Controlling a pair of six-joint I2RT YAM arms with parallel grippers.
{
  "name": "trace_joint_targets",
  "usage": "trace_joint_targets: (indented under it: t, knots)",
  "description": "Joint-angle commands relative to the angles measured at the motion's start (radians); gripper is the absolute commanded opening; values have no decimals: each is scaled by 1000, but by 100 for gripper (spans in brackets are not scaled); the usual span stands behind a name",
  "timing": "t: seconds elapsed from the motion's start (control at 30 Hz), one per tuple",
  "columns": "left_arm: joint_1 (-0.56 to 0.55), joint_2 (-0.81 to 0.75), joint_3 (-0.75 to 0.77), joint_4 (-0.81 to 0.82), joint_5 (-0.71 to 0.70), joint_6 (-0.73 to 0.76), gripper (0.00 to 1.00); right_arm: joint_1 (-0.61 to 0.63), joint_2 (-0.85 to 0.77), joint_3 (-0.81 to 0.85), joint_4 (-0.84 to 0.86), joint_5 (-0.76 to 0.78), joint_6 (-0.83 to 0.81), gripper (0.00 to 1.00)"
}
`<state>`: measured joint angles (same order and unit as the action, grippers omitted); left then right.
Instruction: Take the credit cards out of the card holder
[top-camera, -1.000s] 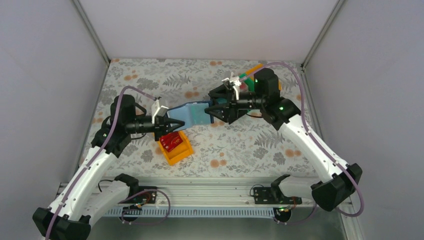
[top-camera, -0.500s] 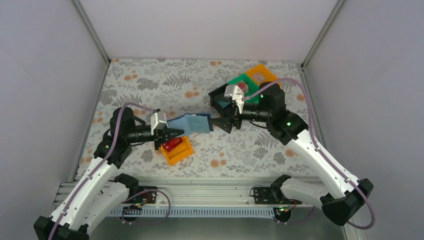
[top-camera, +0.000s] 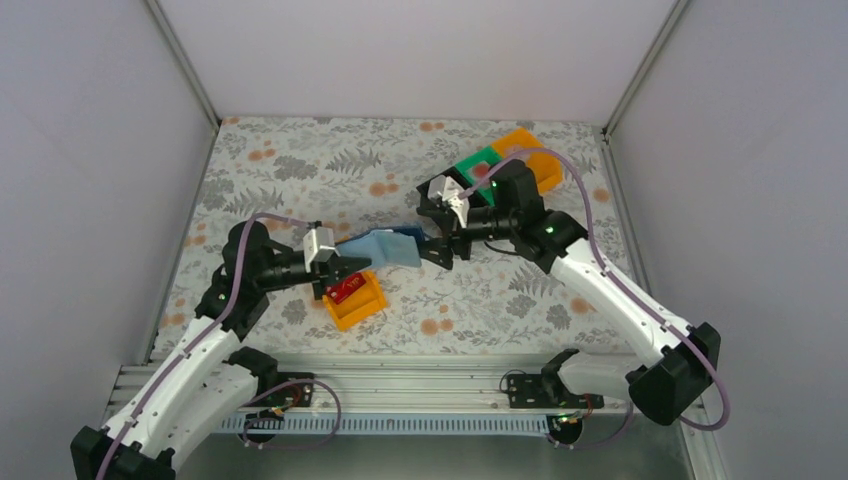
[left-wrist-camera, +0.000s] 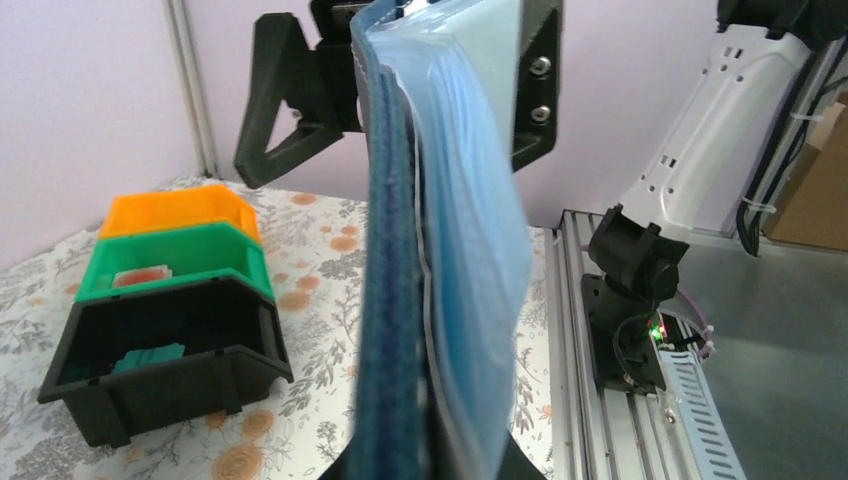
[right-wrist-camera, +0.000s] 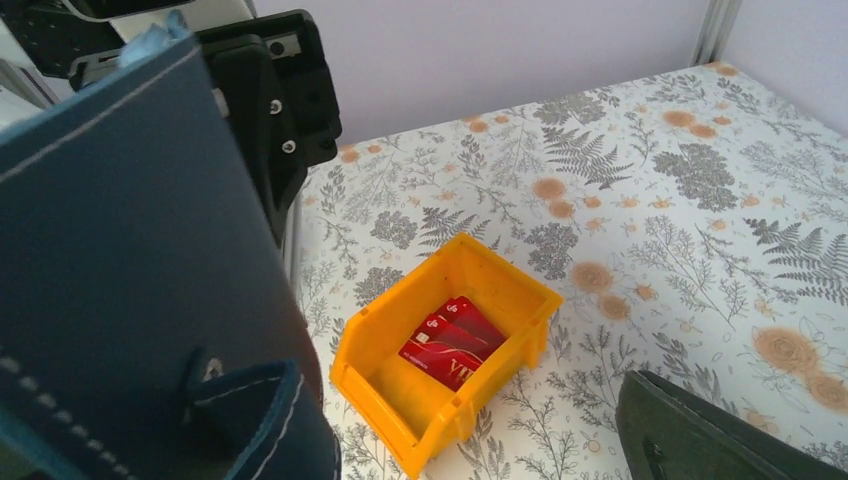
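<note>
The left gripper (top-camera: 347, 267) is clamping one end of the dark navy folding card holder (top-camera: 385, 246), holding it above the flower-patterned table (top-camera: 300, 160) between the arms. The right gripper (top-camera: 437, 248) is gaping wide, its jaws straddling the holder's other end. Red plastic credit cards (right-wrist-camera: 455, 340) are lying in the small orange plastic bin (right-wrist-camera: 500, 280) below.

Both arms reach inward, grippers facing each other. The left gripper (top-camera: 347, 268) is clamped on the card holder (top-camera: 388, 247). The right gripper (top-camera: 434, 248) has its jaws wide, straddling the holder's other end.
</note>
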<state>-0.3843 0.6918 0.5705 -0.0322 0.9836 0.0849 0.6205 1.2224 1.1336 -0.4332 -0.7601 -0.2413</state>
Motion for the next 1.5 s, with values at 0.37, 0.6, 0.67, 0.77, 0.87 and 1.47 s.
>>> trace_joint_targets:
  t: [0.37,0.6,0.67,0.77,0.87,1.47]
  knots:
    - [-3,-14,-10,82,-45,-74,2,2,-111,7,4,68,32,98]
    - [-3,-23,-17,79,-42,-72,2,7,-82,-3,57,-4,35,52]
    - [-5,-22,-17,77,-41,-66,2,8,-72,-3,56,-13,40,46]
    - [-5,-23,-23,87,-42,-73,2,13,-55,1,56,-14,54,50]
    - [-5,-20,-27,95,-48,-85,2,21,-37,0,67,-16,64,56]
    - [-6,-23,-40,89,-130,-123,2,45,-54,22,10,23,85,78]
